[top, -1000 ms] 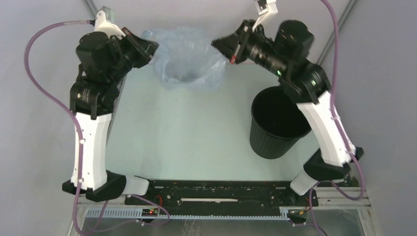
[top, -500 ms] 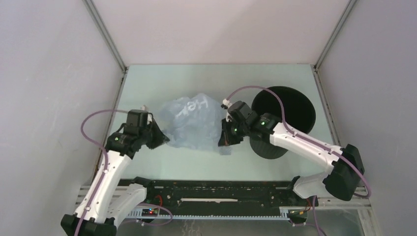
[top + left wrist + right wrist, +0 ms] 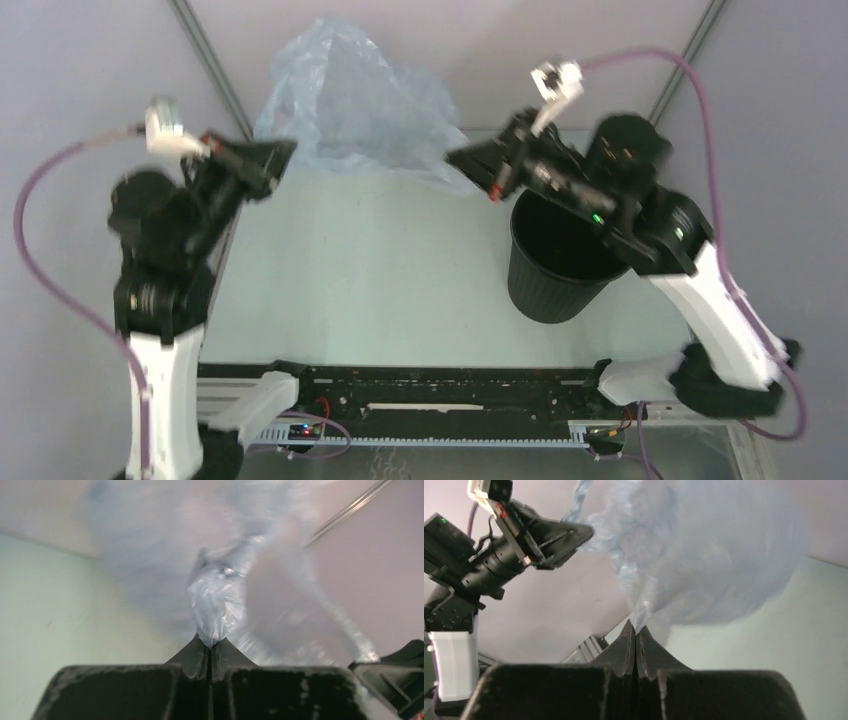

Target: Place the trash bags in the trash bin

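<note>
Two trash bag edges clamped in left tool, right tool, trash bin below.

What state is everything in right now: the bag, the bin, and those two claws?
Trash bin: upright, open, nothing visible inside.
Left gripper: shut on one edge of the trash bag.
Right gripper: shut on another edge of the trash bag.
Trash bag: held up, spread between both grippers, outside the trash bin.

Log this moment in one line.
left gripper: jaws shut on trash bag | right gripper: jaws shut on trash bag | trash bag: aloft, outside upright trash bin
</note>
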Action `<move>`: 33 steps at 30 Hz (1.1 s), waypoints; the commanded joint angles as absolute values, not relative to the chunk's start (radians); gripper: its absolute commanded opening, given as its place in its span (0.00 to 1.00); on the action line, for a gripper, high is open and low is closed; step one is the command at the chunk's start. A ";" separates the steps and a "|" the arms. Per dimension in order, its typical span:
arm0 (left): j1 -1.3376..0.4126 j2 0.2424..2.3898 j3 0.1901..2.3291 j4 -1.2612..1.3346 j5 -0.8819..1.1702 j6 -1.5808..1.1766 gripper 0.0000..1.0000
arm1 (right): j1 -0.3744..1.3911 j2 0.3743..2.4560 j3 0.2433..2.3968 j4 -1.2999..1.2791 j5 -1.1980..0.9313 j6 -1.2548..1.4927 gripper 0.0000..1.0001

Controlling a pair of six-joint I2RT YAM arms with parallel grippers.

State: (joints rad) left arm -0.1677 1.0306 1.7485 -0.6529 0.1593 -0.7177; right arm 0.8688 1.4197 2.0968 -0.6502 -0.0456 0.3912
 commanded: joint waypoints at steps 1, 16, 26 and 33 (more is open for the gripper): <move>-0.164 0.821 1.268 -0.790 0.096 -0.740 0.00 | 0.798 1.221 1.456 -0.508 -0.053 0.503 0.00; -0.161 0.804 0.963 -0.737 0.199 -0.785 0.00 | 0.693 1.291 1.333 -0.520 -0.260 0.595 0.00; -0.150 1.260 2.280 -0.736 0.355 -0.878 0.00 | 0.677 1.650 2.640 -0.854 -0.275 0.537 0.00; -0.142 0.794 1.247 -0.738 0.103 -0.785 0.00 | 0.672 1.160 1.370 -0.424 -0.229 0.601 0.00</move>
